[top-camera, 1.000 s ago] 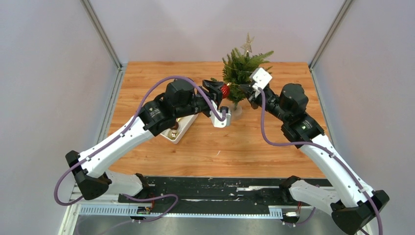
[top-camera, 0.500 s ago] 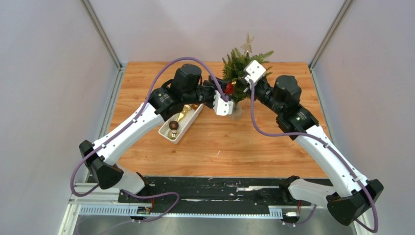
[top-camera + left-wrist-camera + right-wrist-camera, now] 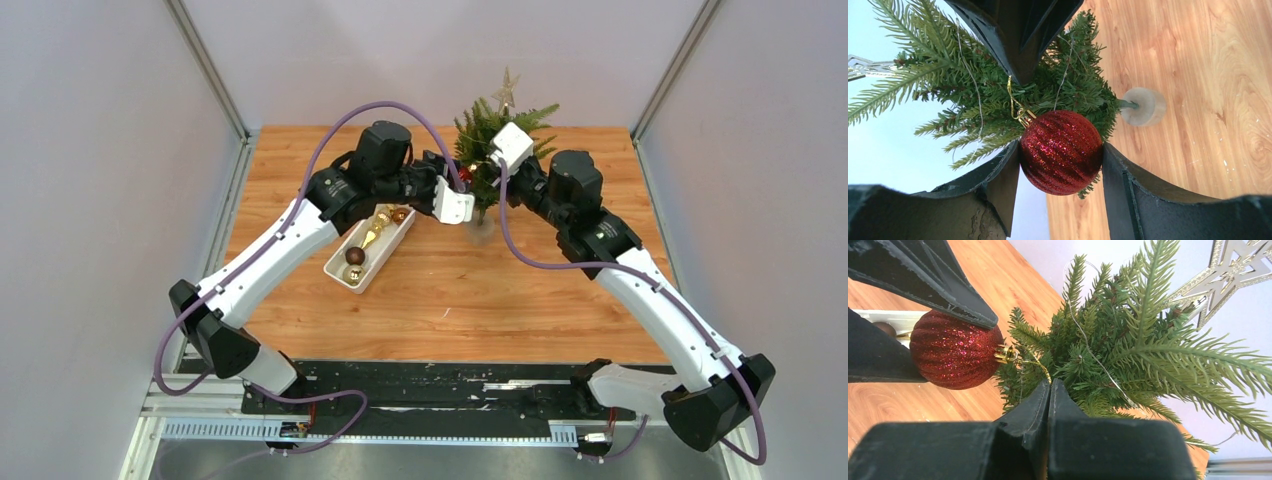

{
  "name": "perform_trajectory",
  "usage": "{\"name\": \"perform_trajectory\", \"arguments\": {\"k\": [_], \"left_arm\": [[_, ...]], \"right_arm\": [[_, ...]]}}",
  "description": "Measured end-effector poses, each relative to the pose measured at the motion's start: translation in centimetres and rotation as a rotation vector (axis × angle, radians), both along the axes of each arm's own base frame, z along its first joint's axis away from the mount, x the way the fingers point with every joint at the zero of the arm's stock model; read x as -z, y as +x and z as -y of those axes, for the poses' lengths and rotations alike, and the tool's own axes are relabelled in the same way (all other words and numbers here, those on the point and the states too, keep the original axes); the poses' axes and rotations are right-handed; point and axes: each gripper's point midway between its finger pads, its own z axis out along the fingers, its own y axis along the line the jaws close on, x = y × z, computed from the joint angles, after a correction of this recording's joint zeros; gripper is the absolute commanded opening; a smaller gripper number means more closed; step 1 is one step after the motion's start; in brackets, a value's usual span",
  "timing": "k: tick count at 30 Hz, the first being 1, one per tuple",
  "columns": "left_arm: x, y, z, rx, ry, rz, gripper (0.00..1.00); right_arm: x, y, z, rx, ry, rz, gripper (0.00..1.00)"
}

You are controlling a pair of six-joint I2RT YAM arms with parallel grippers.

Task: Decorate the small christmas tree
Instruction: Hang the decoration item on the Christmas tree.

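**Bauble at the branches, both arms working the tree**

The small christmas tree (image 3: 497, 135) stands upright at the far side of the counter (image 3: 520, 290), thin trunk in its clear round base (image 3: 1146, 106), silver star (image 3: 1235, 267) on top. On the tree's left flank, the left jaws clamp a red glitter bauble (image 3: 1060, 152) across its widest part, right up against the needles. Coming in from the tree's right, the right jaws are pinched fully shut, and the bauble's gold loop (image 3: 1023, 360) runs straight into their tips, so they look to be nipping it. The white tray (image 3: 362, 255) of spare ornaments lies nearer than the tree, off to its left.

How will the tree handle? It looks light and top-heavy on that little base, so a sideways tug on a branch would likely slide or tip it. The branches seem springy and the needles soft, so they will give rather than resist. The best hold is probably an outer branch tip for hooking the loop, with the trunk the place to steady it.
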Motion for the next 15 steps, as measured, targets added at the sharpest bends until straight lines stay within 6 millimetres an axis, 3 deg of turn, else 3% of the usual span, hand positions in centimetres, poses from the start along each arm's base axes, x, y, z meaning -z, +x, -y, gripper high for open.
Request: {"name": "perform_trajectory", "arguments": {"k": [15], "left_arm": [[-0.07, 0.76, 0.45, 0.006, 0.012, -0.043, 0.00]], "right_arm": [[0.01, 0.36, 0.65, 0.045, 0.001, -0.002, 0.00]]}}
